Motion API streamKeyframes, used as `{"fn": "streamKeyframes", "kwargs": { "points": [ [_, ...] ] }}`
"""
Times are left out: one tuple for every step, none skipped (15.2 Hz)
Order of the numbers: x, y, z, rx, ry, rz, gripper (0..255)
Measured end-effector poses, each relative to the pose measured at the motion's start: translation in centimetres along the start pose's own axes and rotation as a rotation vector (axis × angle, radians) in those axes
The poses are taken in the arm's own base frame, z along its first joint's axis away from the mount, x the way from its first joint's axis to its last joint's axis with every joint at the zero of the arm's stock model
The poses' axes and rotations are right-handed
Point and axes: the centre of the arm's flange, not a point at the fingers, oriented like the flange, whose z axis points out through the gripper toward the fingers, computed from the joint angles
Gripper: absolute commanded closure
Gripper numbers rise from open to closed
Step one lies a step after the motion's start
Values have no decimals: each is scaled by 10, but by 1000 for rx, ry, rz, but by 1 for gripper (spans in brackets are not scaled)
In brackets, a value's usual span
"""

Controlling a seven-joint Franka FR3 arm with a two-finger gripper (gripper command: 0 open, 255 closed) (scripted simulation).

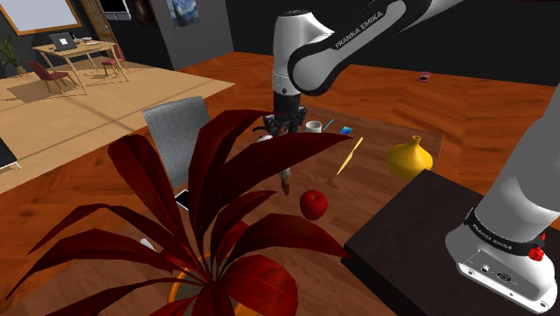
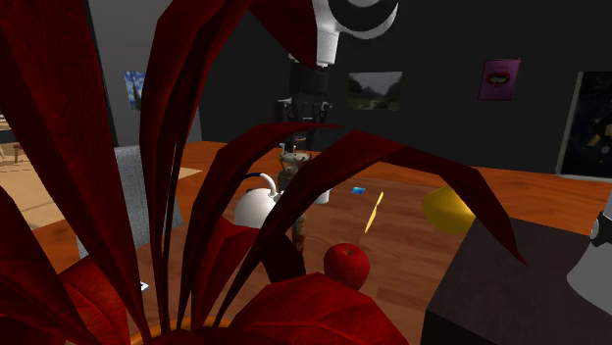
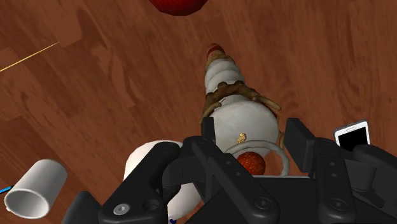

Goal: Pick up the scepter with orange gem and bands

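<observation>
- Grip check: gripper (image 3: 251, 133) is clamped on the scepter (image 3: 226, 83), at its fat white head right by the orange gem.
- Scepter sits centre frame in the shoulder view, hanging under the gripper over the wooden table (image 1: 377, 193).
- Long axis looks near vertical, head up in the grip, red tip pointing down.
- Worry: that rounded head could slip or pivot, and a swinging tip could clip the apple (image 1: 313, 204) just lower right.

Whitish scepter (image 3: 232, 95) with tan bands and orange gem, upright, head uppermost, clasped at the head by the gripper (image 3: 252, 137).
</observation>
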Motion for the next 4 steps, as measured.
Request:
{"fn": "streamKeyframes", "kwargs": {
  "points": [
    [1,-1,-5,0,0,0,255],
    [1,-1,-10,0,0,0,255],
    [2,-1,-16,0,0,0,255],
    [3,-1,-19,0,0,0,255]
  ]
}}
